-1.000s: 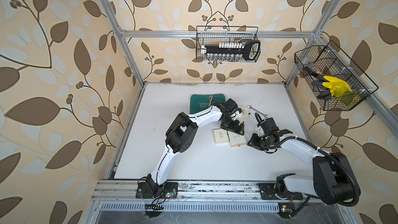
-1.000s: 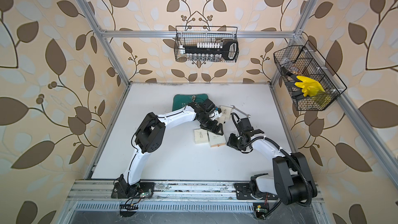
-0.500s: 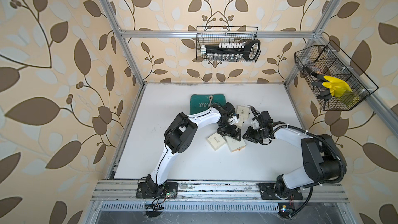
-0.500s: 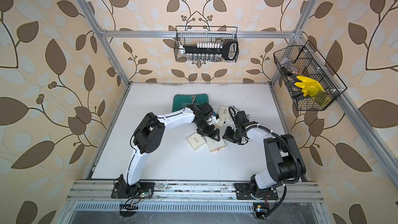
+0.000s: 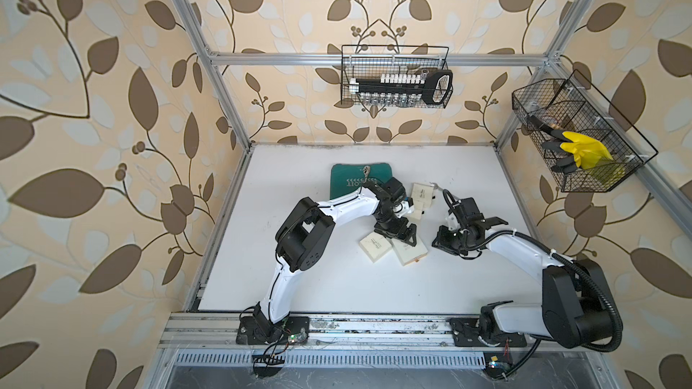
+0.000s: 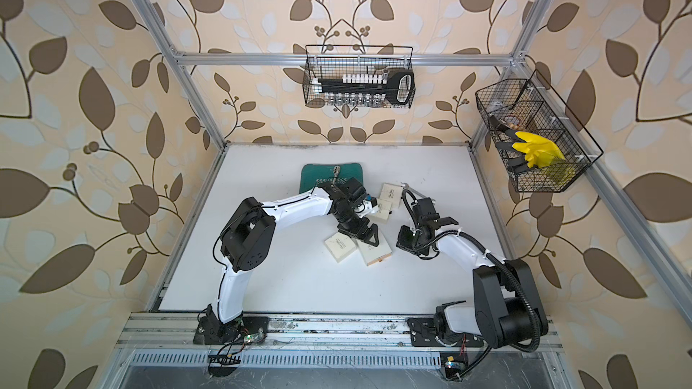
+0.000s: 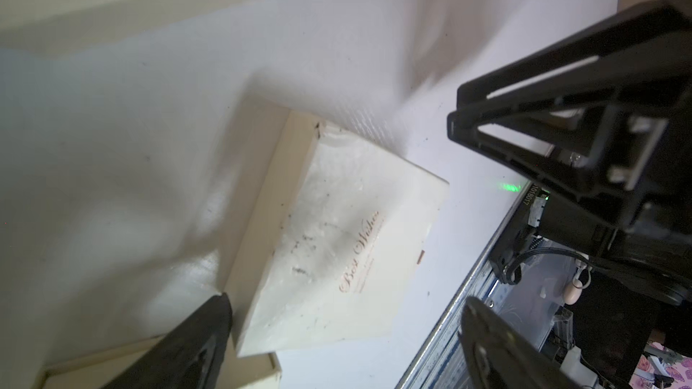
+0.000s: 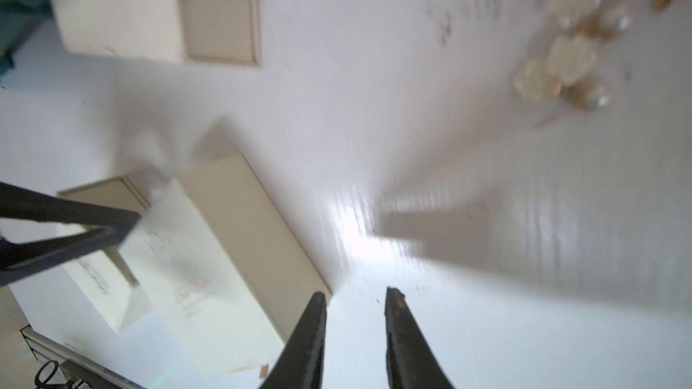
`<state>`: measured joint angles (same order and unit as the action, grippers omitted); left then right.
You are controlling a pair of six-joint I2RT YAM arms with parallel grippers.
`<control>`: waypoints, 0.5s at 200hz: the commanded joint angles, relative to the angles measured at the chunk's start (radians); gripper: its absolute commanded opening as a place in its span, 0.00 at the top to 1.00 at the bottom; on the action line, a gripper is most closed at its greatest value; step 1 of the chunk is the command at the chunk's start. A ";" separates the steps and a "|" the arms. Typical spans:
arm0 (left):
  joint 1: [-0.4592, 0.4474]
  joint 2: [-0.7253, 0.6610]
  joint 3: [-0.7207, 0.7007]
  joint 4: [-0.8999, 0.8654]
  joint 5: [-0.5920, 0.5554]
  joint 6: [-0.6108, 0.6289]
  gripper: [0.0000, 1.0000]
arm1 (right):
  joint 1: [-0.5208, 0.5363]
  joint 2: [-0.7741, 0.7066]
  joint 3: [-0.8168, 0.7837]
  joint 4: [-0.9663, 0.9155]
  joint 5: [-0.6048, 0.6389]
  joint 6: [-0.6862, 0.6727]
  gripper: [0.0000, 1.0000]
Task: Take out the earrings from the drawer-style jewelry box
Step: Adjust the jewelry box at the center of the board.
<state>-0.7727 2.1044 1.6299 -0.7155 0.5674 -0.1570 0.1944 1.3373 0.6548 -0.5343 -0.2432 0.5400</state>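
Earrings [image 8: 576, 43] lie loose on the table [image 8: 412, 106], left pincer [image 7: 344, 301] wide above a cream box [image 7: 337, 226], right pincer [image 8: 354, 291] narrow and empty

Both top views show four cream boxes [image 5: 375, 249], two robot arms [image 5: 337, 211], two wire baskets [image 5: 350, 65], one green mat [image 5: 346, 181] and one yellow glove [image 5: 586, 151]. The earrings [image 8: 571, 54] form one small cluster in the right wrist view, too blurred to count.

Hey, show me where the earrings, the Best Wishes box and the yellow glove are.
earrings [image 8: 571, 54]: right wrist view, on a pale piece mid-cluster, blurred.
Best Wishes box [image 7: 342, 241]: left wrist view, centre of its top face.
yellow glove [image 5: 583, 149]: a top view, on its palm.
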 commanded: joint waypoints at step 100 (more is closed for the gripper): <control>0.000 -0.041 -0.011 -0.012 0.039 0.029 0.03 | -0.009 0.190 0.121 0.107 -0.171 0.008 0.71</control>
<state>-0.7727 2.1044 1.6260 -0.7116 0.5716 -0.1551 0.2092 1.4792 0.6926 -0.4694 -0.3817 0.5400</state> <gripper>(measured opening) 0.971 0.294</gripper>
